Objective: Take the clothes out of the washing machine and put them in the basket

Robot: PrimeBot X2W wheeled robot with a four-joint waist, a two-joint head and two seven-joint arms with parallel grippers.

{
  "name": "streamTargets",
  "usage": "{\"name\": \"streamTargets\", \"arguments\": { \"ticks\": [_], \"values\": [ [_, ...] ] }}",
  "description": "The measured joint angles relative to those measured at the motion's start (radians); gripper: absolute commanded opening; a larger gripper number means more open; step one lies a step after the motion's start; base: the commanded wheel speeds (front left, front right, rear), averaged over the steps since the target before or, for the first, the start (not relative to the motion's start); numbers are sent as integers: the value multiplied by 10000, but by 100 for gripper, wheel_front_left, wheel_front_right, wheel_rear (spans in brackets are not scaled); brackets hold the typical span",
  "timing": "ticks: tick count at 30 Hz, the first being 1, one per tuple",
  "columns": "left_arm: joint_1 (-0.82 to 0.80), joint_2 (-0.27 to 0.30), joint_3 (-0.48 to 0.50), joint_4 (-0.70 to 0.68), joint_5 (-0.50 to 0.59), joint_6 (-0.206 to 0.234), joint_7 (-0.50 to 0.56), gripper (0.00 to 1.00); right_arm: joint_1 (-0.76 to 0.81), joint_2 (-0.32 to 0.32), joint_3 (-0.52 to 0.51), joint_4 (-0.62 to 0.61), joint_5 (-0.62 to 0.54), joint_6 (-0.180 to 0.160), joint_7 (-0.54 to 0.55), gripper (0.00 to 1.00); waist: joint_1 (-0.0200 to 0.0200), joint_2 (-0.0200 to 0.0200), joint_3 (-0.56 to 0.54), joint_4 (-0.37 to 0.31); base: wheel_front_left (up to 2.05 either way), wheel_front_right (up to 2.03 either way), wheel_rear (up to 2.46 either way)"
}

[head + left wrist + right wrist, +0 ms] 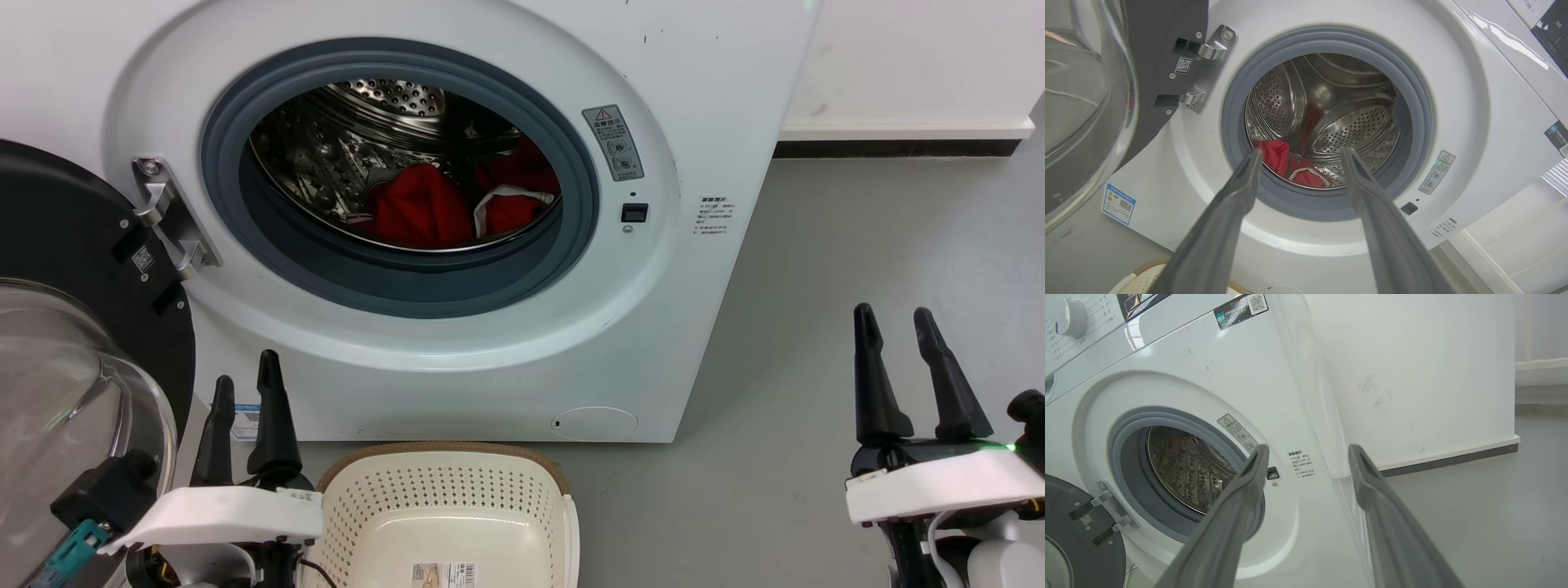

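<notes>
Claw left (245, 371), claw right (893, 313): parted, gripping nothing.

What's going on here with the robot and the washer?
A two-armed robot faces the washing machine, whose door is swung open on its left. The red clothes lie inside the drum. The part of the basket in view, just in front of the machine, holds none. The left gripper and the right gripper are both open and empty, low and outside the machine, so unloading hasn't started.
</notes>
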Motion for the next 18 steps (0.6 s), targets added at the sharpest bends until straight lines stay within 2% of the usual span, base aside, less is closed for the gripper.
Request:
{"name": "streamTargets", "arguments": {
  "ticks": [12, 15, 18],
  "values": [
    [167, 6, -395, -397, 1768, 4, -341, 100, 190, -4, 230, -245, -1712, 0, -322, 100, 0, 0, -26, 26, 0, 0, 0],
    [243, 10, -579, -282, 2063, -282, -422, 100, 224, -4, 293, -234, -2113, 2, -382, 100, 0, 0, -45, 37, 0, 0, 0],
    [271, 12, -658, -251, 2445, -347, -485, 100, 342, -6, 339, -161, -2539, 0, -470, 100, 0, 0, -51, 39, 0, 0, 0]
  ]
}}
